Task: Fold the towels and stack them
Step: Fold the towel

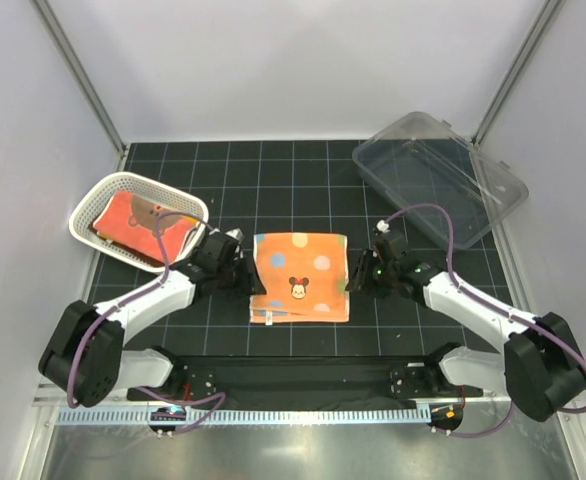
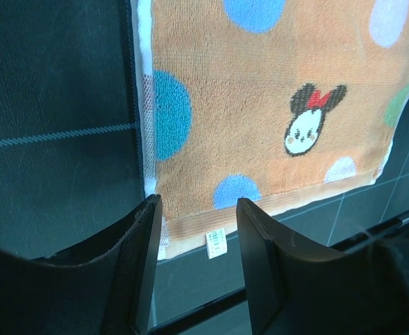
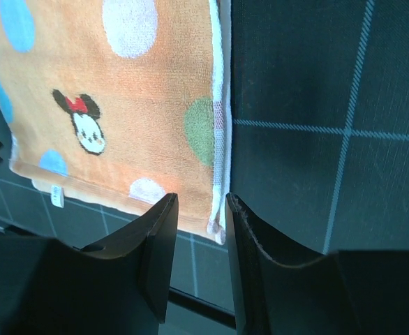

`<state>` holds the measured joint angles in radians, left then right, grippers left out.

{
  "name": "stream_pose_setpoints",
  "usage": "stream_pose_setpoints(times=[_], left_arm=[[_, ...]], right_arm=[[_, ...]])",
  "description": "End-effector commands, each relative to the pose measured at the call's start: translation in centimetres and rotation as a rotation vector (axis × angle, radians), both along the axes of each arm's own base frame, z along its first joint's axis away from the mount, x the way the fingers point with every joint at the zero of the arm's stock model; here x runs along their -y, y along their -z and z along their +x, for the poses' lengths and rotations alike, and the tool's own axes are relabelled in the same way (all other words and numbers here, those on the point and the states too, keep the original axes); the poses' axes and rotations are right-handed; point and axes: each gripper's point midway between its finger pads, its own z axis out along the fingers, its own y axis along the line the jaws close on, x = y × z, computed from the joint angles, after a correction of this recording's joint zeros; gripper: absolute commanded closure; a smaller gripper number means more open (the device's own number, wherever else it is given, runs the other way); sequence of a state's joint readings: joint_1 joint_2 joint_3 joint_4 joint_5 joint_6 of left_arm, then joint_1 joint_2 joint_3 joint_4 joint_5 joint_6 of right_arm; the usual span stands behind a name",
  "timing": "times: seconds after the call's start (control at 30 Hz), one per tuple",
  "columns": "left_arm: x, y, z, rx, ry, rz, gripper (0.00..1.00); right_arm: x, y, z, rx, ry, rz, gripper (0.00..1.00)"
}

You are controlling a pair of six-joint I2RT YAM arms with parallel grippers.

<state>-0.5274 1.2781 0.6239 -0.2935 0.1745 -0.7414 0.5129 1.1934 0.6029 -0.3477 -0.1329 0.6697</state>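
Orange towel (image 1: 301,277) with coloured spots (a cartoon mouse face near the middle) lies flat on the black gridded mat (image 1: 273,175) between the arms. The left gripper (image 2: 194,209) hangs at its near left corner, fingers well apart and empty. The right gripper (image 3: 201,202) hangs at the near right corner, narrowly parted, gripping nothing. Other towels (image 1: 133,215) sit in the white basket (image 1: 123,180).

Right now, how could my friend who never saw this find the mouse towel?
Look at the black mat, in the middle between the left gripper and the right gripper. A square towel lies flat there. It alone is out of the white basket, and it is orange with coloured dots and a mouse face with a red bow.
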Motion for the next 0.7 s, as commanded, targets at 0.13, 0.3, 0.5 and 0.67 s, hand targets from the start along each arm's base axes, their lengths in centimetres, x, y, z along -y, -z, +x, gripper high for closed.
stream_pose_setpoints(times=[0.13,0.3,0.5,0.67], left_arm=[[-1.1,1.1,-1.1,-0.03,-0.05,0.057,0.49],[-1.2,1.6,-1.2,-0.036,-0.056,0.067,0.51],[-0.9,1.7,-1.3,-0.015,-0.058,0.037,0.55],[-1.0,2.1,-1.5,-0.022,-0.064,0.033,0.6]], right_arm=[[-0.1,-0.3,-0.5,-0.033,0.162,0.02,0.6],[-0.5,0.9,-1.3,-0.057,0.192,0.032,0.64],[-1.9,1.7,-2.2,-0.077,0.182,0.045,0.66],[-2.2,2.4,-2.1,-0.054,0.192,0.013,0.66]])
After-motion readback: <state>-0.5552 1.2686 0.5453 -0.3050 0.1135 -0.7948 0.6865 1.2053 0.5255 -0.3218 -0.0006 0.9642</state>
